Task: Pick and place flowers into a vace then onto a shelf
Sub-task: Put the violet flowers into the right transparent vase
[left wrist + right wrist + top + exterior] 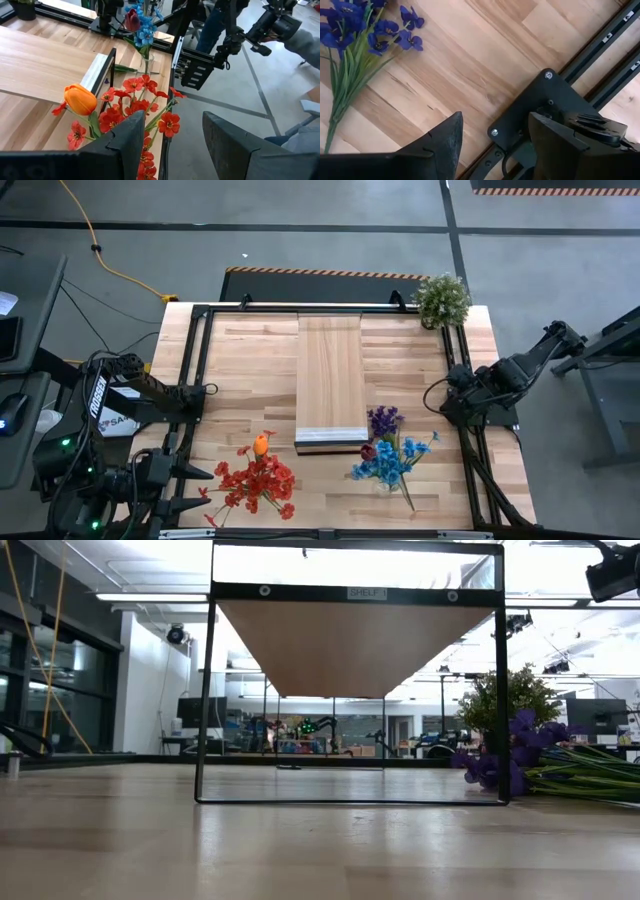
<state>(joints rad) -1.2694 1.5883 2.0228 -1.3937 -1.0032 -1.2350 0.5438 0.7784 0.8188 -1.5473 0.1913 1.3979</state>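
A bunch of red flowers with an orange tulip stands upright on the table near its front edge. In the left wrist view, the red flowers stand just ahead of my open left gripper. Blue flowers and a maroon head stand in a clear glass vase. Purple flowers lie flat on the wood. My right gripper points down at the table's right rail, open and holding nothing. The shelf stands mid-table.
A bushy potted plant stands at the far right corner. A black metal frame runs along the table's sides, and one of its brackets sits under my right gripper. A person's sleeve shows beyond the table's right side.
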